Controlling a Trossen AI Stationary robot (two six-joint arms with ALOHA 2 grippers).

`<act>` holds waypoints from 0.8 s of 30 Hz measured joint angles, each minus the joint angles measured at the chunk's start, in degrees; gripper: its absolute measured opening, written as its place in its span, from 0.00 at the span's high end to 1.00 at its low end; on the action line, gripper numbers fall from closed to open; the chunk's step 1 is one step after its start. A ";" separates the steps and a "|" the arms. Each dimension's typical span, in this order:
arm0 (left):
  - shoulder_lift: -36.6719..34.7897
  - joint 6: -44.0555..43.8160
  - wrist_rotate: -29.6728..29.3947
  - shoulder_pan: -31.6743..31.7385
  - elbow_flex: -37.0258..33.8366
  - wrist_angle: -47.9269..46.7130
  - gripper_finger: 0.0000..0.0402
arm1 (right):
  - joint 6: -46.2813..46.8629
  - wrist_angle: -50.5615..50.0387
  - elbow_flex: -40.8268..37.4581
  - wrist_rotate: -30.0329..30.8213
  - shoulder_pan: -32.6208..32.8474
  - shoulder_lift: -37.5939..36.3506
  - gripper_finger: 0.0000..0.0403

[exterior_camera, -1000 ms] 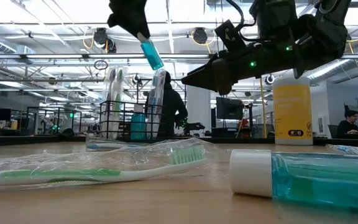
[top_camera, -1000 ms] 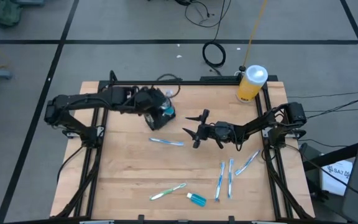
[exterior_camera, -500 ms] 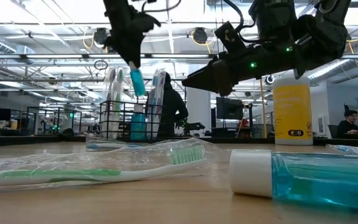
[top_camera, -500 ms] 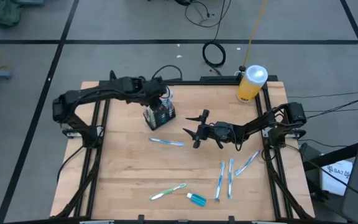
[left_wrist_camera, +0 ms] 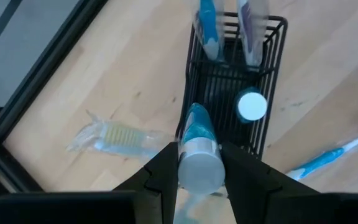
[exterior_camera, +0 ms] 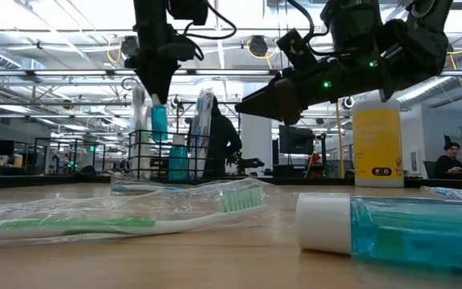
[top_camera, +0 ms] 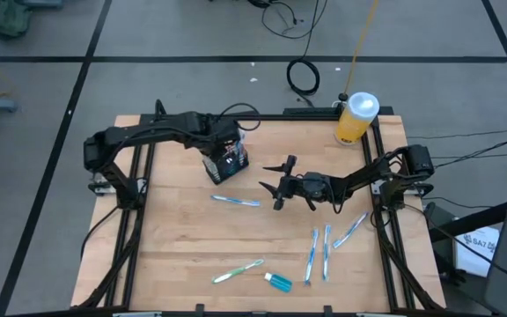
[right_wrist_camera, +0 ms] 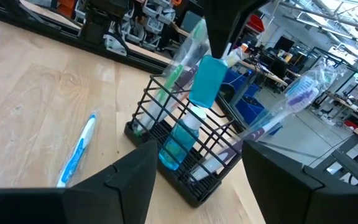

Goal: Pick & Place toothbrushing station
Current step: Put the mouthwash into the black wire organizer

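Observation:
The toothbrushing station, a black wire-mesh caddy (top_camera: 228, 162) (exterior_camera: 164, 154) (left_wrist_camera: 241, 74), stands on the table's far left part. In it are wrapped toothbrushes and a blue bottle with a white cap (left_wrist_camera: 252, 106). My left gripper (top_camera: 222, 145) (left_wrist_camera: 199, 177) points down over the caddy, shut on a small blue tube (exterior_camera: 159, 124) (right_wrist_camera: 207, 79). The tube's lower end is about level with the caddy's rim. My right gripper (top_camera: 275, 182) (right_wrist_camera: 197, 186) stands open and level at mid-table, facing the caddy, with nothing between its fingers. My left gripper pinches the blue tube between its two fingers at the white-capped upper end (left_wrist_camera: 197, 169). The fingers come from above, pointing steeply down. The tube hangs upright below them with its cap up and its blue body (left_wrist_camera: 197, 127) over the caddy's edge.
A wrapped toothbrush (left_wrist_camera: 114, 137) lies beside the caddy and a blue one (top_camera: 236, 201) just in front of it. More toothbrushes (top_camera: 319, 254), a green one (top_camera: 238, 271) and a small blue bottle (top_camera: 278, 281) lie near the front. A yellow bottle (top_camera: 356, 119) stands far right.
My left gripper has sunk toward the caddy and tipped from a slant to pointing nearly straight down. The blue tube has gone with it, turning from tilted to upright and dropping to the height of the caddy's rim.

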 joint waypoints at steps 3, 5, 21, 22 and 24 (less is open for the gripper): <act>0.23 -0.04 -0.12 0.00 0.00 0.36 0.72 | 0.00 -0.01 -0.01 0.00 0.00 0.00 0.43; 0.44 -0.06 -0.14 0.00 0.00 1.42 0.72 | 0.00 -0.06 0.01 0.00 0.00 0.00 0.44; 1.40 -0.34 1.63 0.33 -5.80 4.46 0.72 | 0.00 -0.43 -0.01 -0.02 0.00 0.00 0.43; 1.42 -0.32 2.28 0.32 -6.16 4.65 0.72 | 0.02 -0.43 -0.01 -0.02 0.00 0.00 0.43; 1.42 -0.34 2.75 0.33 -6.72 4.83 0.72 | 0.00 -0.43 -0.01 -0.02 0.00 0.00 0.43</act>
